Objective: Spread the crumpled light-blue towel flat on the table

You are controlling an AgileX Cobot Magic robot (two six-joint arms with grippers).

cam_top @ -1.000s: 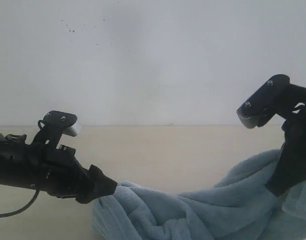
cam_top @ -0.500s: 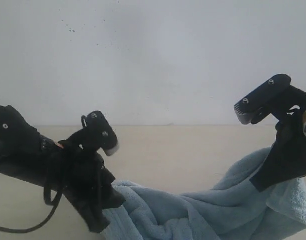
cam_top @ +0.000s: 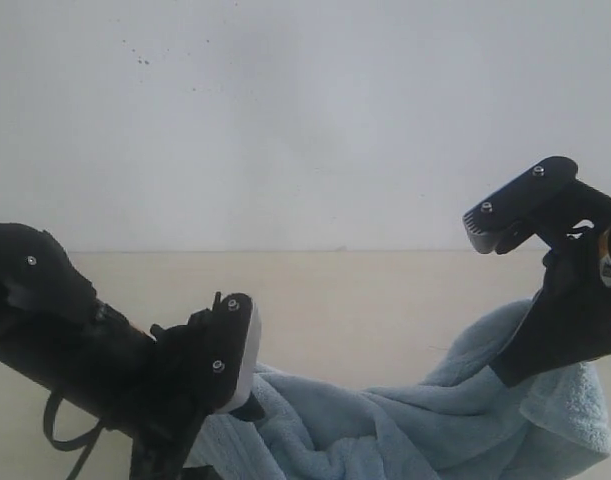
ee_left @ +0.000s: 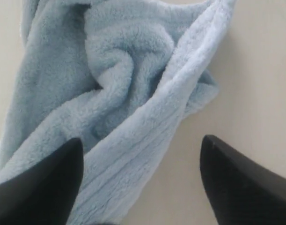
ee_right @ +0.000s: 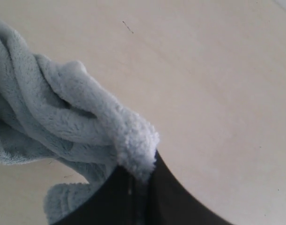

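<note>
Crumpled pale-blue fluffy terry towel [cam_top: 385,430] lies bunched on the smooth cream-beige worktop [cam_top: 365,300], grey-white wall [cam_top: 305,120] behind | left gripper [ee_left: 140,140]: black fingers [ee_left: 40,187] stand wide apart over the towel's ribbed hem, holding nothing | right gripper [ee_right: 143,176]: dark fingers [ee_right: 114,201] clamped on a raised fold at the towel's other end

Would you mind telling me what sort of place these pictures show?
Probably a robot lab bench: a plain cream table, a pale wall, and left pincer and right pincer at one towel.
</note>
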